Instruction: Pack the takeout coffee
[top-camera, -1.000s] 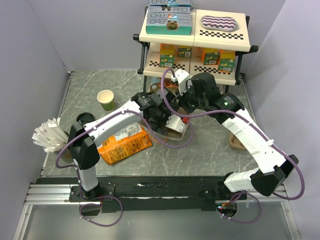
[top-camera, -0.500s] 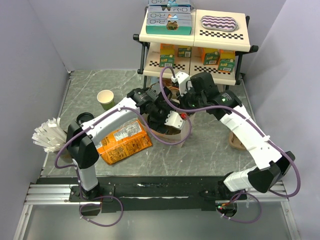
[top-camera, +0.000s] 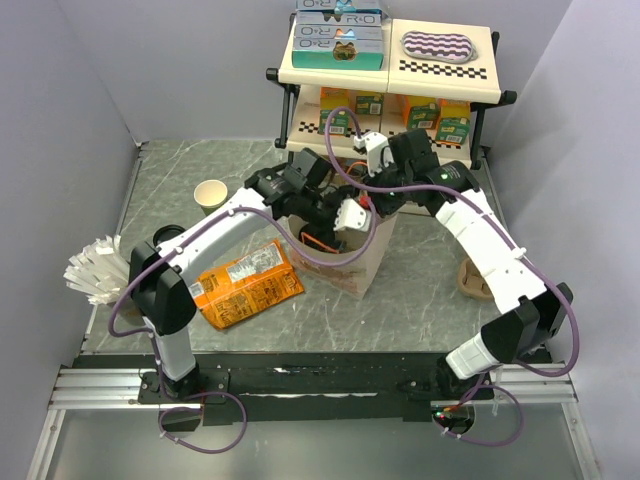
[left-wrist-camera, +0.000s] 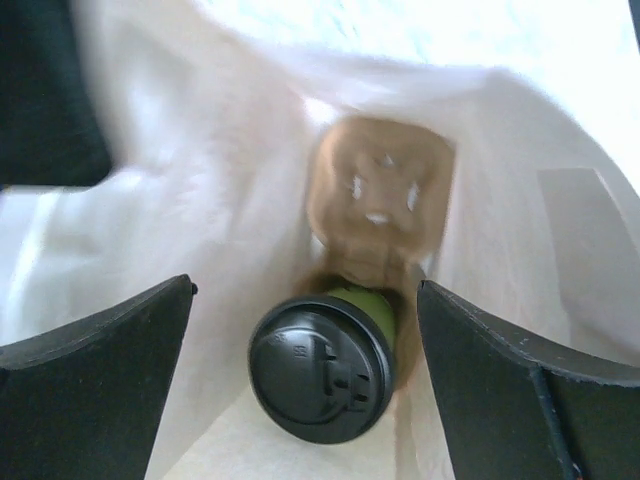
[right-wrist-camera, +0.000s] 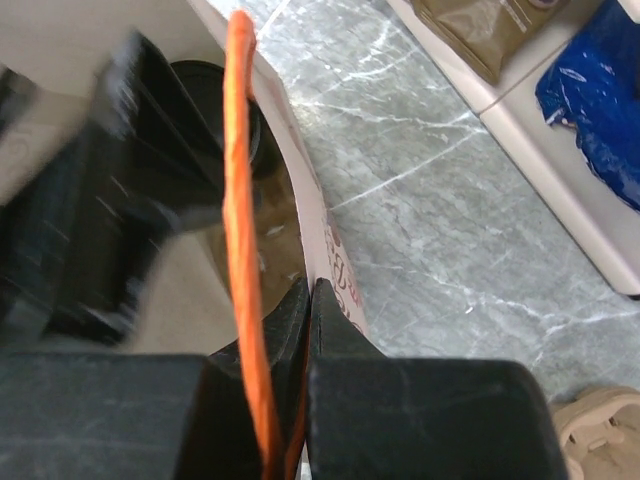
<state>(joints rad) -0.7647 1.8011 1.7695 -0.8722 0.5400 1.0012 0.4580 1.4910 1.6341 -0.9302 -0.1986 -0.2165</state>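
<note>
The takeout coffee (left-wrist-camera: 322, 368), a green cup with a black lid, sits deep in the paper bag (top-camera: 370, 262) with its lid toward the left wrist camera. It rests against a brown cardboard carrier (left-wrist-camera: 380, 200). My left gripper (left-wrist-camera: 305, 300) is inside the bag mouth, open, its fingers (left-wrist-camera: 100, 390) standing wide on either side of the cup and apart from it. My right gripper (right-wrist-camera: 310, 290) is shut on the bag's rim (right-wrist-camera: 335, 265), beside the orange handle (right-wrist-camera: 240, 200). In the top view the left gripper (top-camera: 335, 225) and right gripper (top-camera: 385, 200) meet over the bag.
A lidless green cup (top-camera: 210, 197) stands back left. An orange snack bag (top-camera: 248, 285) lies beside the paper bag. A three-tier shelf (top-camera: 390, 75) with boxes stands at the back. White folded items (top-camera: 98, 268) sit far left, a cardboard carrier (top-camera: 472, 280) at the right.
The left gripper has risen a little and the right gripper has come down a little. The right gripper still holds the bag's rim. The left gripper stays open in its mouth.
</note>
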